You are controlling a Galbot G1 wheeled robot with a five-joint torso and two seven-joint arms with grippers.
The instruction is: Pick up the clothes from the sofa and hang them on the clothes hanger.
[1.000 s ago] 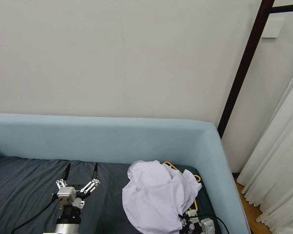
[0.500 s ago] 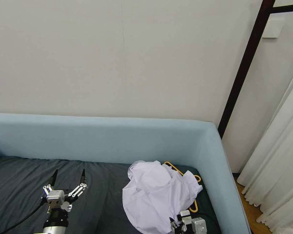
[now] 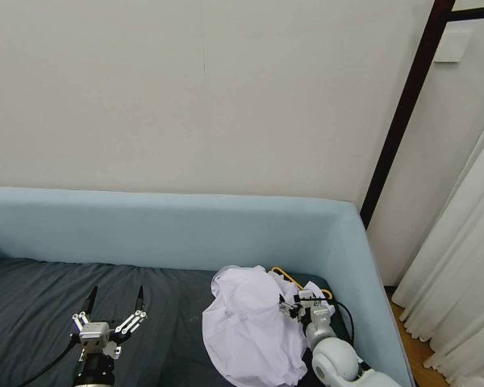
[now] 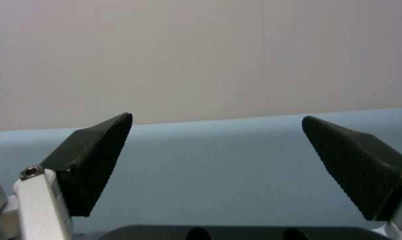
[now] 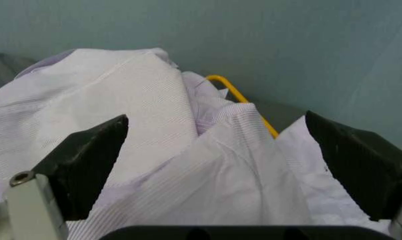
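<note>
A crumpled pale lilac shirt (image 3: 254,322) lies on the dark sofa seat (image 3: 40,298) near the right armrest. A yellow hanger (image 3: 280,273) pokes out from under its far side. My right gripper (image 3: 294,305) is at the shirt's right edge, open, and holds nothing. In the right wrist view its fingers (image 5: 87,160) spread wide over the shirt (image 5: 154,130), with the yellow hanger (image 5: 238,95) just beyond. My left gripper (image 3: 117,292) hovers open over the seat, well left of the shirt. In the left wrist view the left gripper (image 4: 216,118) faces the sofa back (image 4: 214,165).
The light blue sofa back (image 3: 161,230) runs across the view and its right armrest (image 3: 363,274) stands close beside the shirt. A dark pole (image 3: 399,113) and white curtains (image 3: 460,274) stand to the right of the sofa. The seat between the grippers is bare.
My right arm has risen and come forward to the shirt's right edge. My left gripper moved left and down a second ago and has hardly shifted since.
</note>
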